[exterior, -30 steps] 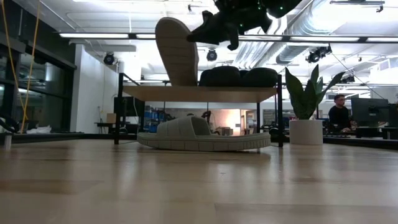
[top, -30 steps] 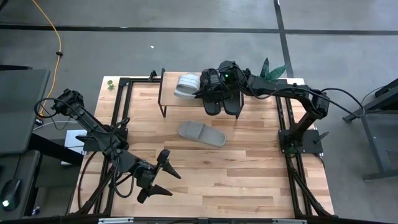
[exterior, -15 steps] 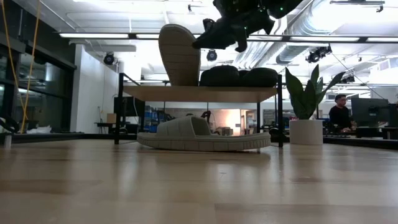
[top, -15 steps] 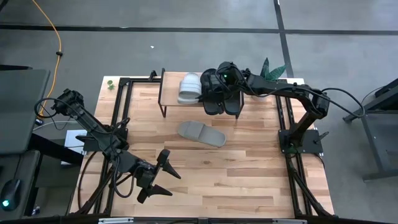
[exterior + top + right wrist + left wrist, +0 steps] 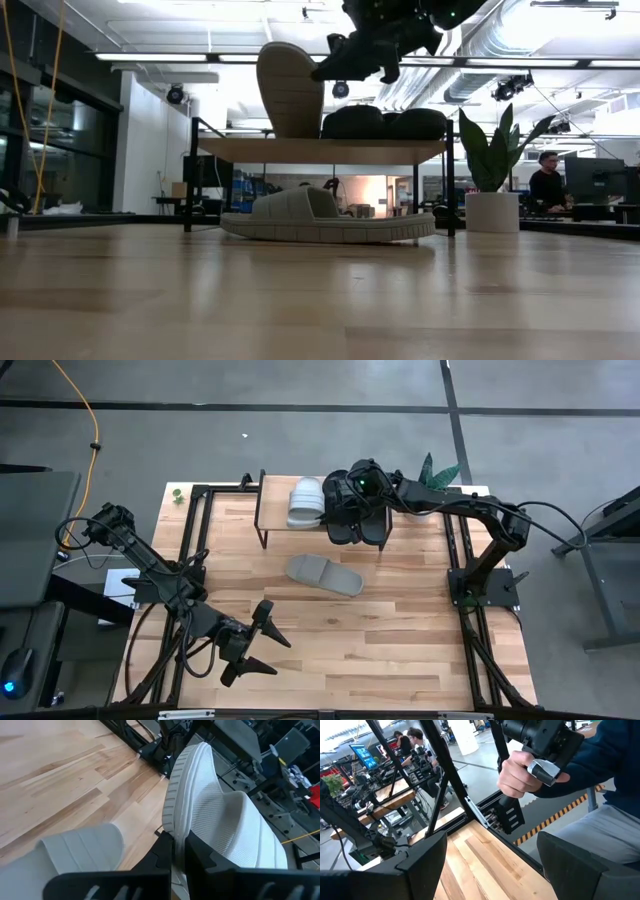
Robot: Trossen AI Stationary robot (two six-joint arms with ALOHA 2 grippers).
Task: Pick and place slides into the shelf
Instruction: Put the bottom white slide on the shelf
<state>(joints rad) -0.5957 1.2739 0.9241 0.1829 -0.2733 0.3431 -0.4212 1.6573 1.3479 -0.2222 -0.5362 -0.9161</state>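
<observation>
A light grey slide (image 5: 304, 502) stands nearly upright at the middle of the shelf (image 5: 273, 510), its ribbed sole (image 5: 290, 88) facing the low camera. My right gripper (image 5: 333, 503) is beside it, shut on its edge. Two black slides (image 5: 357, 520) lie side by side on the shelf's right part (image 5: 385, 123). The second grey slide (image 5: 325, 575) lies flat on the table in front of the shelf (image 5: 325, 217). My left gripper (image 5: 262, 645) waits open near the table's near edge, touching nothing. My right gripper (image 5: 177, 855) pinches the grey slide's side rim (image 5: 172, 832) between its two fingers, coming from the shelf's right side and above. The slide stands on end, nearly upright, and its lower end (image 5: 297, 132) reaches the shelf board.
The shelf's left part (image 5: 270, 500) is bare board. A potted plant (image 5: 440, 472) stands behind the table's far right corner. Dark frame rails (image 5: 195, 540) run along the table's sides. In the left wrist view, a person's hand (image 5: 520, 772) grips a dark handle beyond the table.
My right gripper has come down a little with the grey slide, staying shut on it. The slide, which leaned toward the table's left a second ago, now stands straighter on the shelf, its top slightly lower.
</observation>
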